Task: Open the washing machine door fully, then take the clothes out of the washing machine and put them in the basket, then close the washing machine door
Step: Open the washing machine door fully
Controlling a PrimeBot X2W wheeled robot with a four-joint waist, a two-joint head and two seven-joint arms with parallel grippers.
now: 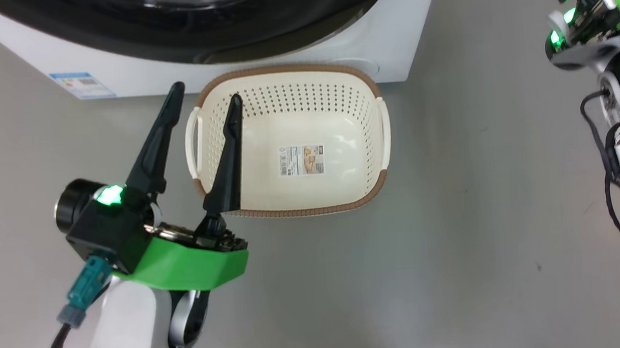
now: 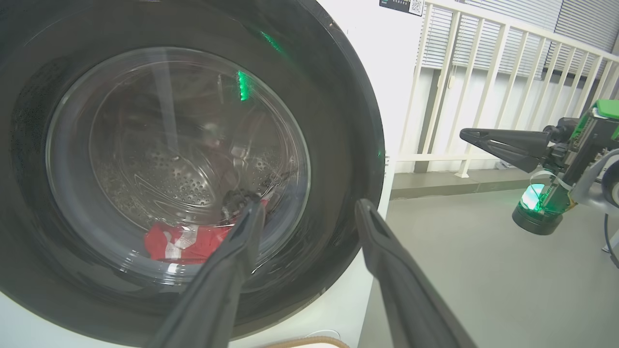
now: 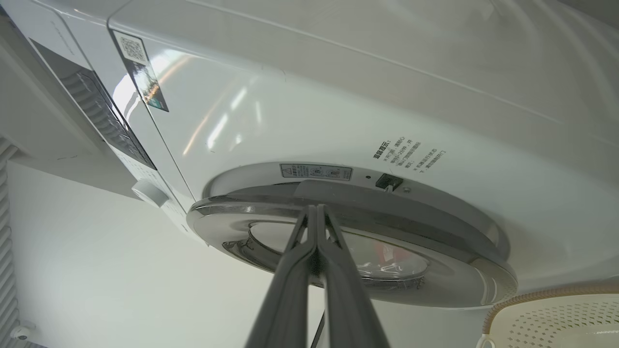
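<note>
The washing machine door [image 2: 333, 159] looks slightly ajar, with the red clothes [image 2: 186, 241] slumped low in the drum behind the glass. The left gripper [image 1: 205, 92] hangs spread wide over the empty basket [image 1: 285, 72], just in front of the washing machine [image 3: 338, 96]. The right gripper [image 3: 316, 210] is pinched tight on nothing, tips aimed at the door's edge. That glossy rim is probably rigid and slick, so hook the edge rather than squeeze. The clothes should be light and floppy.

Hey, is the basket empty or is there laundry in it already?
Empty. The basket shows a bare bottom with its paper label; the red clothes lie inside the drum, behind the washing machine door.
</note>
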